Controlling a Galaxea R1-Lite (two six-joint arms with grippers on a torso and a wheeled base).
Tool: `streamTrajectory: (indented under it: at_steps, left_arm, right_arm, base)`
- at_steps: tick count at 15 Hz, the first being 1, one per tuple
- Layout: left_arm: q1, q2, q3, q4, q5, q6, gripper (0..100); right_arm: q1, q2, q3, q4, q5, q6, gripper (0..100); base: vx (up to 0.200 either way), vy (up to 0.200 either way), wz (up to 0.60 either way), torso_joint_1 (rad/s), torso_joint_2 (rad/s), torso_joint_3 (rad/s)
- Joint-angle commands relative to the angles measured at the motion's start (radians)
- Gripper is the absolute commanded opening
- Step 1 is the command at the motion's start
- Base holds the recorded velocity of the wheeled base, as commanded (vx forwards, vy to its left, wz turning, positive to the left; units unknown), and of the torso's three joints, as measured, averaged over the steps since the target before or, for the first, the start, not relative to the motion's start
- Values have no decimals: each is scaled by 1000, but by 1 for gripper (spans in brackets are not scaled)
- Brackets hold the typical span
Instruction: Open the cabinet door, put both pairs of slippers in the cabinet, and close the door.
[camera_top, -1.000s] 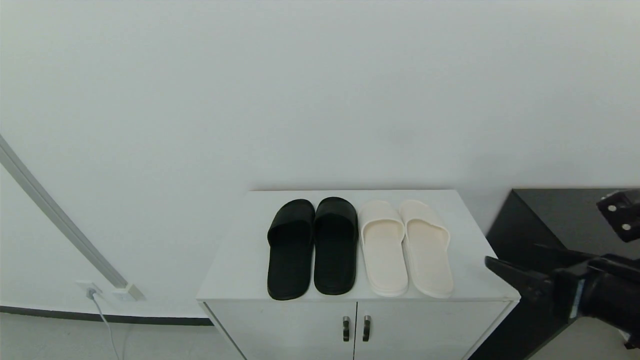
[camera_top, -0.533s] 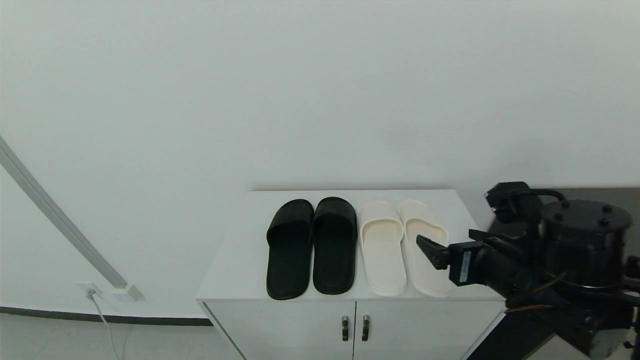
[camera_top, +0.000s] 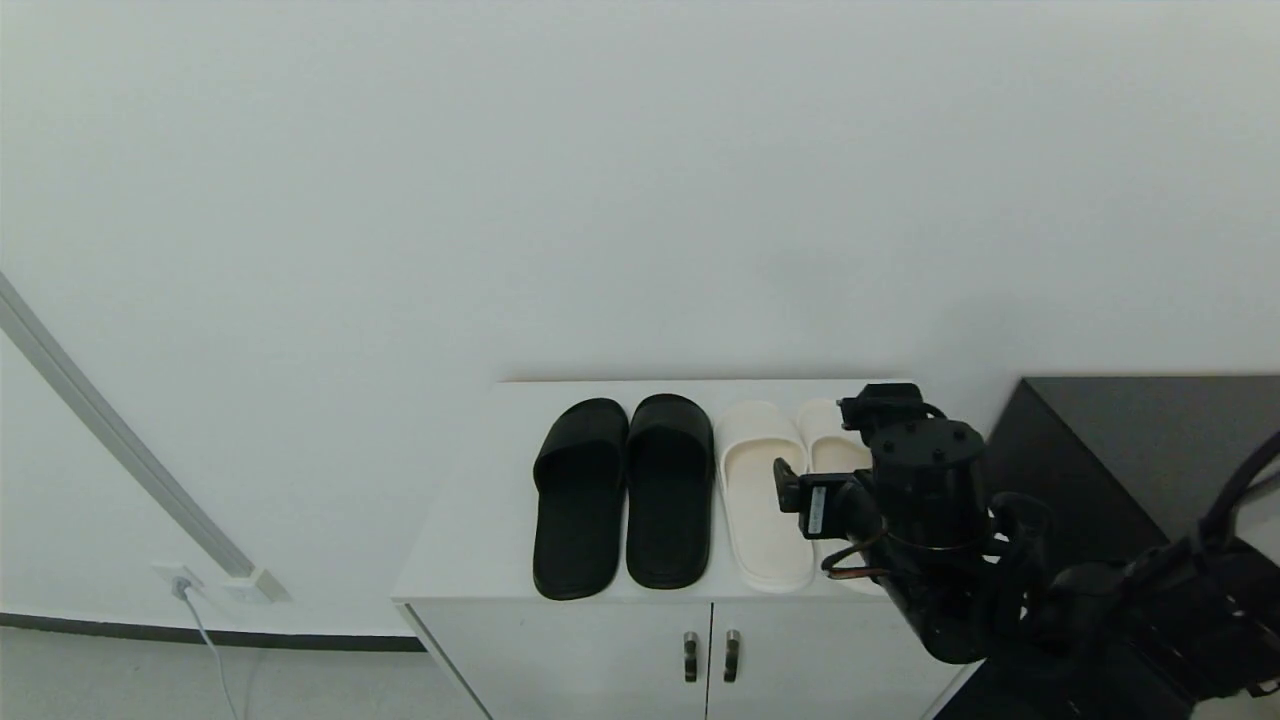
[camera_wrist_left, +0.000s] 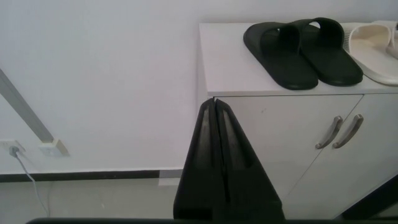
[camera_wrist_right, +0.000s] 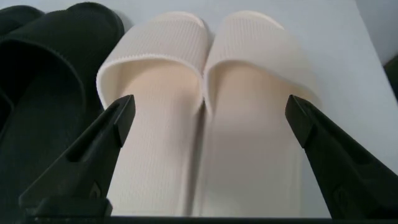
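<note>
Swung leftward, our right gripper (camera_wrist_right: 209, 104) hangs spread above the cream slippers (camera_wrist_right: 249, 137); with cabinet doors (camera_top: 570, 660) shut, we risk grabbing too early.

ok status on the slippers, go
Right gripper open over the white slippers, nothing held. Left gripper shut, low by the cabinet. Doors closed; black slippers beside the white, both pairs on top.
</note>
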Motion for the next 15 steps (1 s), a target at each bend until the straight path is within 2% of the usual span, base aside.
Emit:
streamTrajectory:
  at_steps: [1,8,14,15]
  left_arm:
    - [0,0,0,0,0,0,0]
    - [0,0,0,0,0,0,0]
    - [0,0,0,0,0,-2,0]
    - [0,2,0,0,0,-2,0]
  right_arm:
    - [-5,89,-60,-1,-14,-1,100]
    - [-75,226,-212,-1,-5,-22,100]
    - [-94,286,-324,-1,-2,-64,100]
    - [-94,287,-324,-1,-2,-65,0]
  base:
    - [0,0,0,0,0,0]
    - [0,0,0,0,0,0]
    - [0,0,0,0,0,0]
    - [0,0,0,0,0,0]
